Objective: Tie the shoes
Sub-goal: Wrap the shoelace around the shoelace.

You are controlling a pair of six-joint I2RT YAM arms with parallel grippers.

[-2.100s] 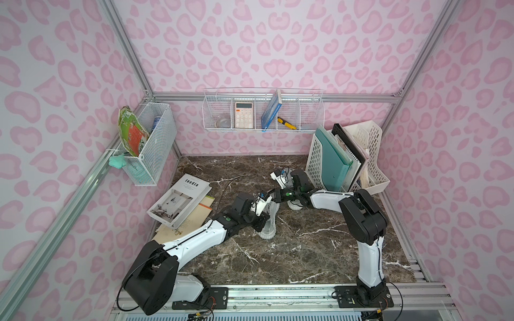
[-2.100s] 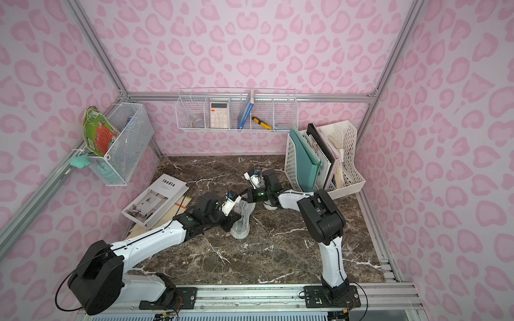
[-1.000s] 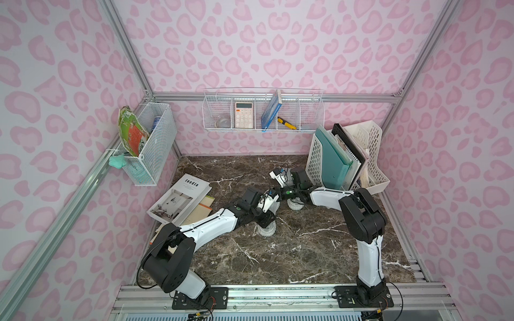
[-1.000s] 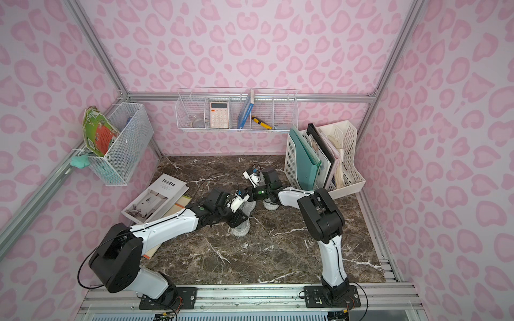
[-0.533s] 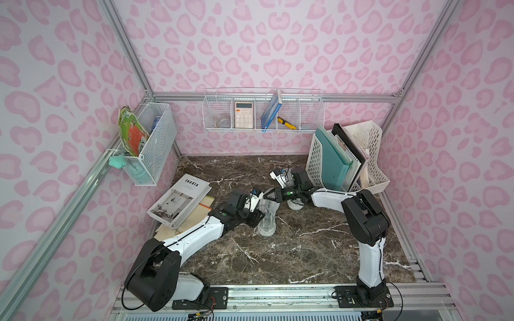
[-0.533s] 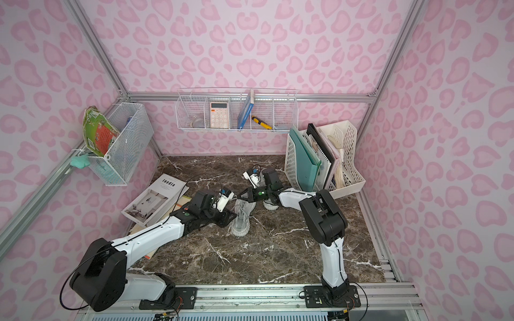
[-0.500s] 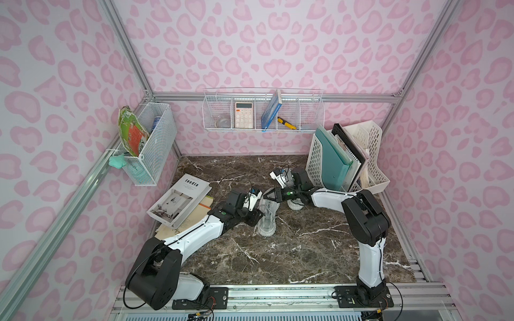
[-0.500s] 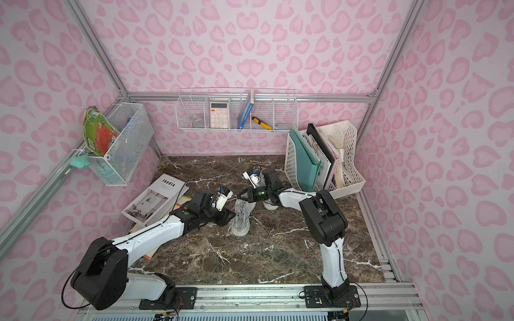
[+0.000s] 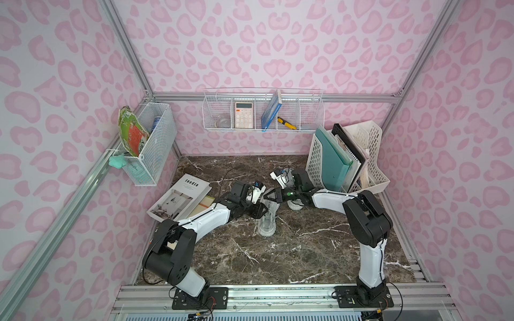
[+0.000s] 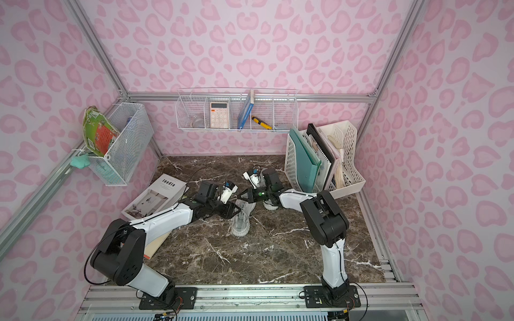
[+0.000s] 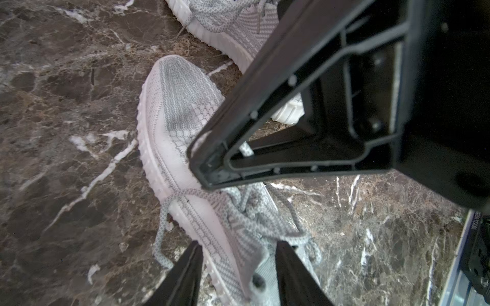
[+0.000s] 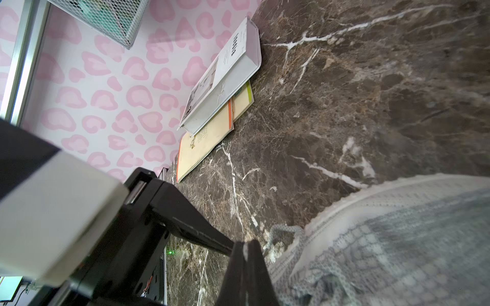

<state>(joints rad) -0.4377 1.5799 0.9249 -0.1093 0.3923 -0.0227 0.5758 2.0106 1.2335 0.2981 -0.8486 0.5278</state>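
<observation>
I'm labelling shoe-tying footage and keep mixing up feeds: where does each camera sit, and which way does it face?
Both top views: high above the arm bases, looking down on the table, the shoes, both whole arms.
Left wrist: on the left arm, looking past the open left gripper onto the middle shoe; right gripper juts in.
Right wrist: behind the shut right gripper, facing the books; left gripper visible.
Shared: both wrist views show the middle shoe.

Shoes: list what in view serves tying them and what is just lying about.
For the job: nearer shoe, farther shoe, laces, left gripper, right gripper.
Lying about: book, file rack, calculator, yellow cutter, mesh basket.
</observation>
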